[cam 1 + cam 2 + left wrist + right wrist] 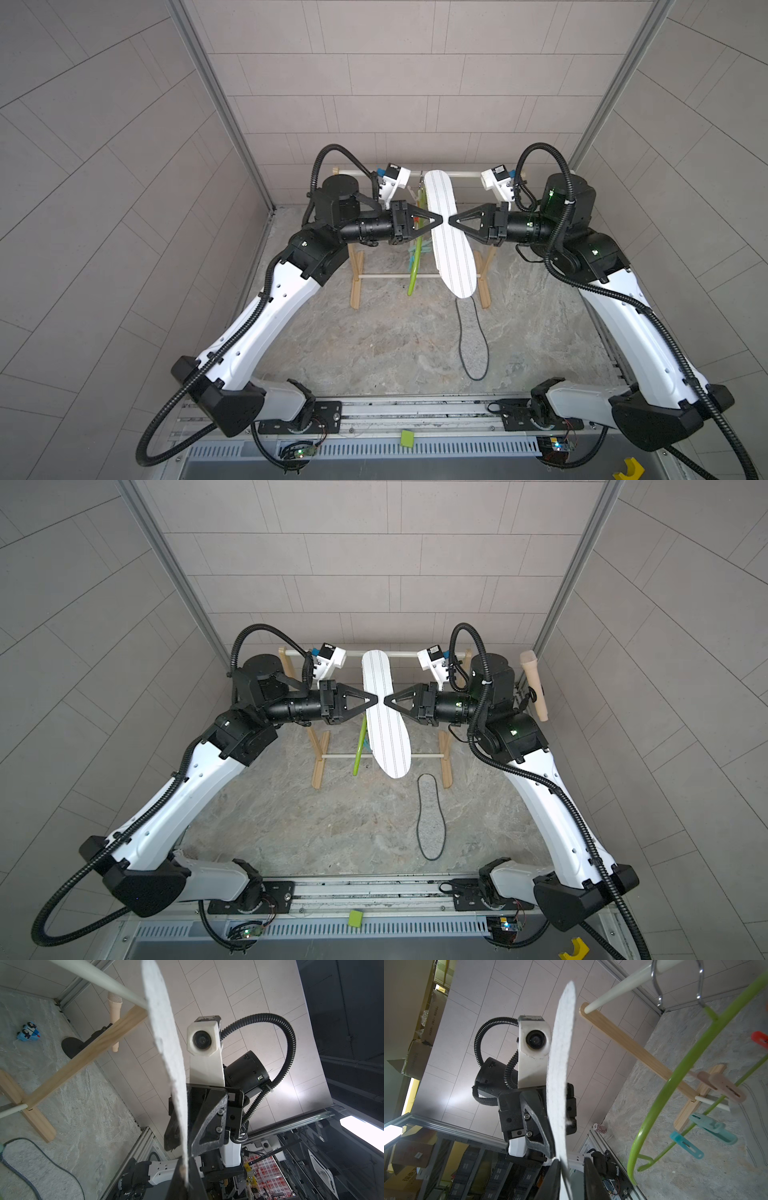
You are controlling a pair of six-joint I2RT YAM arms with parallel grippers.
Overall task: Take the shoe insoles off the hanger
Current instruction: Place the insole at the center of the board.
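A white grey-striped insole (pixel 451 257) (pixel 388 729) hangs in the air over the rack, seen edge-on in the wrist views (pixel 166 1043) (pixel 560 1064). My left gripper (pixel 441 219) (pixel 377 699) (pixel 185 1167) is shut on its left edge. My right gripper (pixel 449 220) (pixel 385 700) (pixel 571 1159) faces it from the right. The insole's edge sits between its fingers with a gap at one side. The lime-green hanger (pixel 415 266) (pixel 359 746) (pixel 675 1076) hangs just left of the insole, apart from it. A grey felt black-edged insole (pixel 473 340) (pixel 432 820) (pixel 25 1159) lies on the floor.
The wooden rack (pixel 357 282) (pixel 318 766) with white rods carries the hanger by its metal hook (pixel 656 987). Teal clothespins (pixel 712 1128), a beige one (pixel 724 1088) and a red one (pixel 760 1039) hang on the hanger. A blue toy car (pixel 29 1031) lies far right.
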